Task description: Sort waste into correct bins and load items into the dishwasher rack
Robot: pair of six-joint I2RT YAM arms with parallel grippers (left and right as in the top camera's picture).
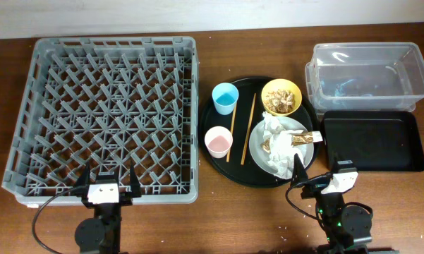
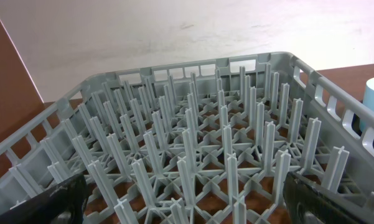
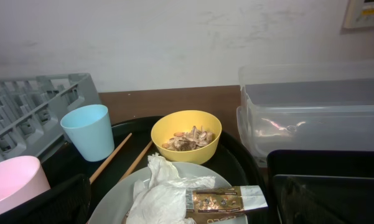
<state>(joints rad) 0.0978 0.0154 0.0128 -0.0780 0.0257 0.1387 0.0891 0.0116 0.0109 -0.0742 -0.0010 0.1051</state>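
The grey dishwasher rack (image 1: 106, 116) fills the left, with nothing in it. A round black tray (image 1: 219, 116) holds the light blue cup (image 1: 225, 98), the small pink cup, the chopsticks (image 1: 241, 127), the yellow bowl (image 1: 281, 86) of nut scraps (image 3: 187, 140), and the white plate (image 1: 257, 135). Crumpled tissues (image 3: 165, 193) and a gold-brown wrapper (image 3: 221, 201) lie on the plate. My left gripper (image 1: 107, 175) is open over the rack's near edge. My right gripper (image 1: 314, 168) is open and empty, just short of the plate.
The clear plastic tub (image 1: 367, 74) stands at the back right. The shallow black rectangular tray (image 1: 372, 140) lies in front of it, right of the round tray. Bare wood table runs along the front edge around both arm bases.
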